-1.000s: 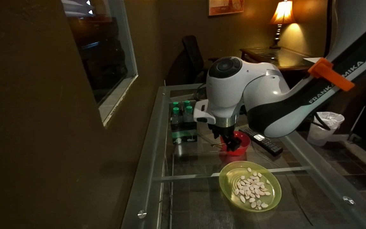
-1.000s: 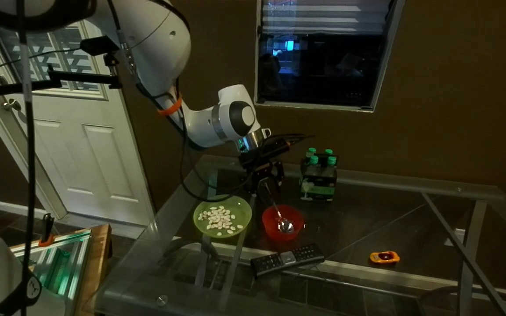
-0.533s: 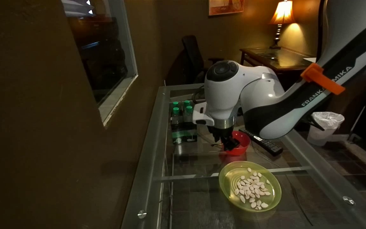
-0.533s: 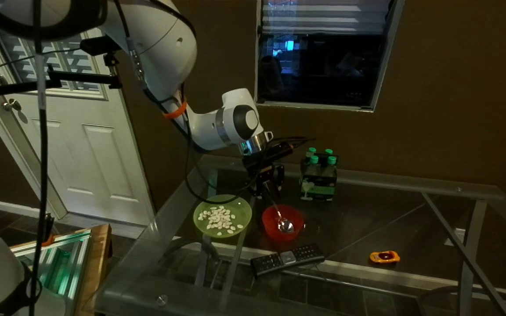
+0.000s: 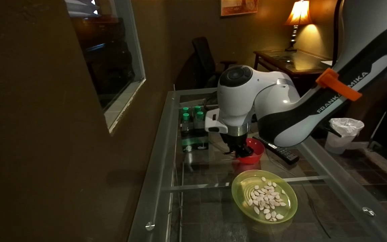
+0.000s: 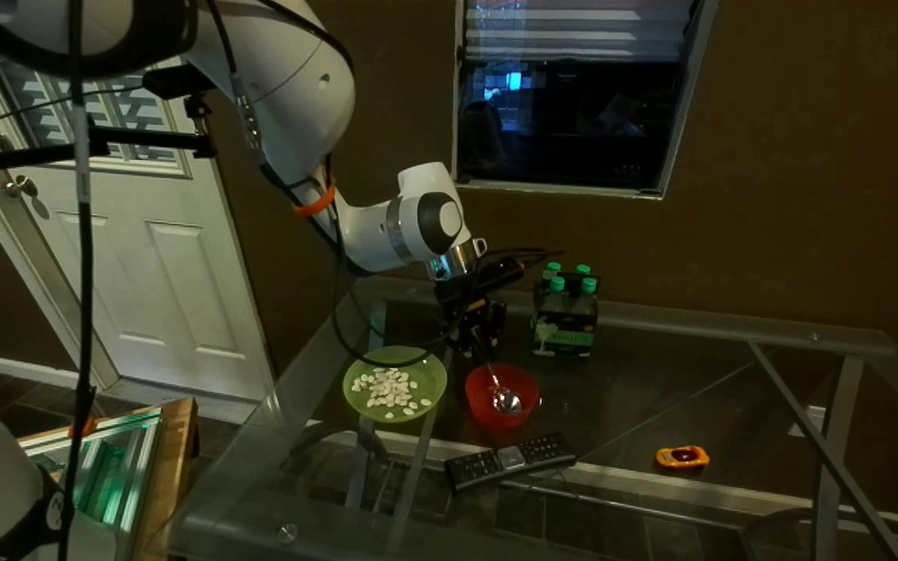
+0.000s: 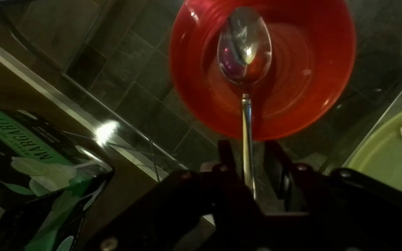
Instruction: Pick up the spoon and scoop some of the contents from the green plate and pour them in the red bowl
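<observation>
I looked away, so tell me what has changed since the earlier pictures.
In an exterior view, the arm and tool have shifted slightly down and toward the red bowl. Nothing was visibly grasped or released: in the wrist view, the tool's jaws stand apart on either side of the spoon. The spoon, red bowl, green plate with its contents, remote and bottle carton stayed put.

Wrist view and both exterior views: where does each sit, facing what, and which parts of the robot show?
Wrist view: behind the open tool, looking down past it at spoon and red bowl; only the tool shows.
In an exterior view: nearest the green plate, facing along the table toward the lamp; arm and tool from the frame's right.
In an exterior view: across the table, facing the window; arm and tool from the frame's upper left.
Both exterior views share green plate, red bowl, remote.
</observation>
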Controlling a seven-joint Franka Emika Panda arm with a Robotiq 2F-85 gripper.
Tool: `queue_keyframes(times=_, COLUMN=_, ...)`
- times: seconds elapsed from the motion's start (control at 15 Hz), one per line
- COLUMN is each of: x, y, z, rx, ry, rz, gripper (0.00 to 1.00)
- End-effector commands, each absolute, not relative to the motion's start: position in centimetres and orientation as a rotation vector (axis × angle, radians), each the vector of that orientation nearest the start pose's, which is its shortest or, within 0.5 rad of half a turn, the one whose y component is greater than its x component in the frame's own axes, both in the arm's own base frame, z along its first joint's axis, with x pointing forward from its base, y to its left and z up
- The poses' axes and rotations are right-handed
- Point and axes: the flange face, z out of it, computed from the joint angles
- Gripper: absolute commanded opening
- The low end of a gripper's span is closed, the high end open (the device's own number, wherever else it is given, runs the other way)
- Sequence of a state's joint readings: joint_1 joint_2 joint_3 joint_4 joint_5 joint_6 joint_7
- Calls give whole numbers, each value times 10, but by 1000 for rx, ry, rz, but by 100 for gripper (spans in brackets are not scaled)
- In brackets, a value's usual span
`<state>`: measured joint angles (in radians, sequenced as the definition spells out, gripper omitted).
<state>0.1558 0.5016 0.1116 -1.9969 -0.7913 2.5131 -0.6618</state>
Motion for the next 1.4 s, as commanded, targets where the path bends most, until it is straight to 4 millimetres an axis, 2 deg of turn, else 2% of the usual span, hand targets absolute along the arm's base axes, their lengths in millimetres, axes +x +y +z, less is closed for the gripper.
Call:
queue_keyframes(times=0.0, x=593, y=161, z=209, rx=-2479, ry=-2543, rz=73, gripper=16)
queue_keyframes(times=0.07, x=593, y=161, z=209, rx=-2469, ry=-2552, rz=77, gripper=20)
queue_keyframes(times=0.13, x=593, y=160, z=207, rx=-2458, ry=-2551, rz=78, gripper=16)
queue_keyframes(times=0.2, x=593, y=160, z=206, rx=-2452, ry=-2552, rz=80, gripper=4)
queue_keyframes(times=0.27, x=593, y=160, z=206, rx=-2447, ry=-2556, rz=83, gripper=5)
queue_keyframes(times=0.33, x=593, y=159, z=207, rx=-2449, ry=-2553, rz=88, gripper=0)
queue_keyframes(times=0.73, x=589, y=146, z=221, rx=-2498, ry=-2439, rz=85, gripper=2)
queue_keyframes(times=0.93, x=589, y=135, z=237, rx=-2582, ry=-2305, rz=48, gripper=2)
queue_keyframes(times=1.33, x=582, y=119, z=293, rx=-2752, ry=-1971, rz=-134, gripper=2)
